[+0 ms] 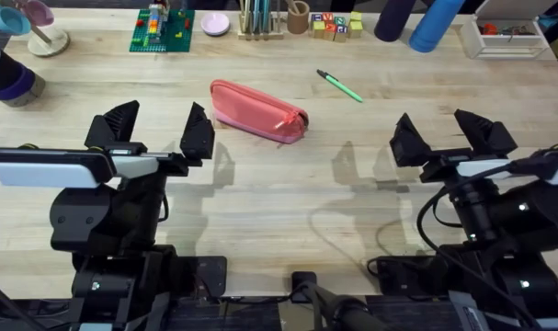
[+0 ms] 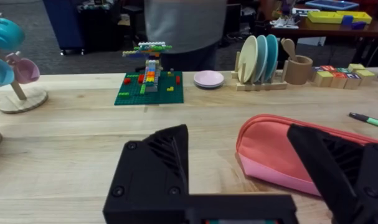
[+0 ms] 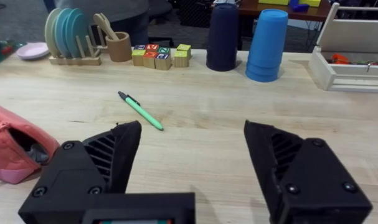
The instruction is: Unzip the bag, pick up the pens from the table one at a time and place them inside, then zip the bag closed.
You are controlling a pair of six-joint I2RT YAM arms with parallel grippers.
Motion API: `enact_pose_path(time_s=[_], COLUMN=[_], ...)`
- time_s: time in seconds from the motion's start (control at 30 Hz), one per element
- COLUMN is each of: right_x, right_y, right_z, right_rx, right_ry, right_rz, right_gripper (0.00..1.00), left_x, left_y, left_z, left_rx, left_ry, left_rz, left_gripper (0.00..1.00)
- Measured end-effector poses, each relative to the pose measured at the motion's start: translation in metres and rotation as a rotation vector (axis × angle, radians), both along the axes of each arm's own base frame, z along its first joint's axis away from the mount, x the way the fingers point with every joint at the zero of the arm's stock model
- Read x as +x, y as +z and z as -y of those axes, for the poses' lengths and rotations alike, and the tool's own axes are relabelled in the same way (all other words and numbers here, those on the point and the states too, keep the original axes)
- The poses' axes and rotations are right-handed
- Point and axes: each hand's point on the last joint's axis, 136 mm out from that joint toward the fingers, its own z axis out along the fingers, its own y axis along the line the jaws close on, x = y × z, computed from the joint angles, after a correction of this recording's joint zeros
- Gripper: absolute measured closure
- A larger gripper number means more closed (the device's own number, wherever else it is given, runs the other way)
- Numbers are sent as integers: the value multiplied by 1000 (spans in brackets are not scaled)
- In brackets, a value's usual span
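Both pincers stand spread wide and hold nothing: the left gripper (image 1: 159,129) hovers just beside the bag's closed end, and the right gripper (image 1: 453,133) hangs over bare wood, well apart from everything.

Between them the bag (image 1: 257,111) lies on its side on the table (image 1: 288,202), slanting across the planks. The right wrist view shows its near end (image 3: 14,149) gaping a little, with a dark hollow inside, so the zipper looks at least partly undone there; along most of the bag it is still closed. A small pull tab (image 1: 281,123) sits near that mouth.

One green pen (image 1: 339,85) lies beyond the bag, toward the right arm's side, near it but not touching, dark tip pointing away from the right gripper.

My reading: the unzip step is still to be done, and fetching the pen is the step after it. The right gripper is better placed for the pen. It will then need to reach forward, turn so its fingers straddle the slim barrel crosswise, and descend right to the wood. The left gripper could usefully steady the bag's mouth.

Behind stand a plate rack (image 2: 257,62), letter blocks (image 3: 160,55) and blue cups (image 3: 266,43).
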Motion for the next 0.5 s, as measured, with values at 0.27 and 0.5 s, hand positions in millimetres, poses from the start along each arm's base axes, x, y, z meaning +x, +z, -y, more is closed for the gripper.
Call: enact_pose_path(time_s=[0.27, 0.5], right_x=[0, 0], right_y=[-1, 1], right_z=[0, 0], right_rx=[-1, 0], right_ry=[-1, -1], right_rz=[-5, 3], right_gripper=[5, 5], left_x=[0, 0], left_y=[1, 1], left_z=[0, 0], left_rx=[0, 0], left_ry=[0, 0], left_rz=[2, 6], left_gripper=[7, 7])
